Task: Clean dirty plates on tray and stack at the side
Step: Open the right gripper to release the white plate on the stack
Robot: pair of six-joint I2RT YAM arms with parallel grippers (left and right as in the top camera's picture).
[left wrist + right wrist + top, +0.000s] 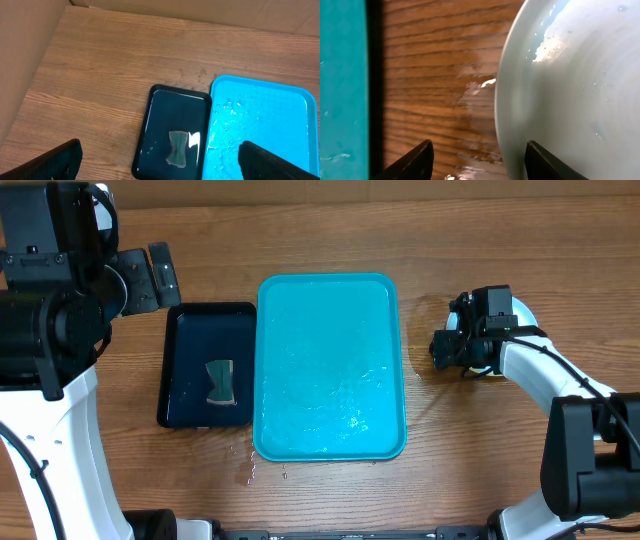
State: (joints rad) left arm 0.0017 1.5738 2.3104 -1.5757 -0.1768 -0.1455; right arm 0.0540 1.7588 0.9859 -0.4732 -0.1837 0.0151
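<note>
The turquoise tray (330, 370) lies mid-table, wet and holding no plates; it also shows in the left wrist view (260, 125) and the right wrist view (342, 85). A pale, wet plate (570, 90) lies on the wood right of the tray, mostly hidden under my right arm in the overhead view (524, 311). I cannot tell whether other plates lie under it. My right gripper (479, 162) is open, and the plate's left rim sits between its fingers; overhead it is between tray and plate (441, 350). My left gripper (160, 165) is open and empty, high above the black tray.
A small black tray (205, 365) with a grey-green sponge (220, 382) lies left of the turquoise tray. Water wets the wood near the plate (475, 95) and at the tray's front left corner (250, 465). A cardboard wall (25, 60) stands at the left.
</note>
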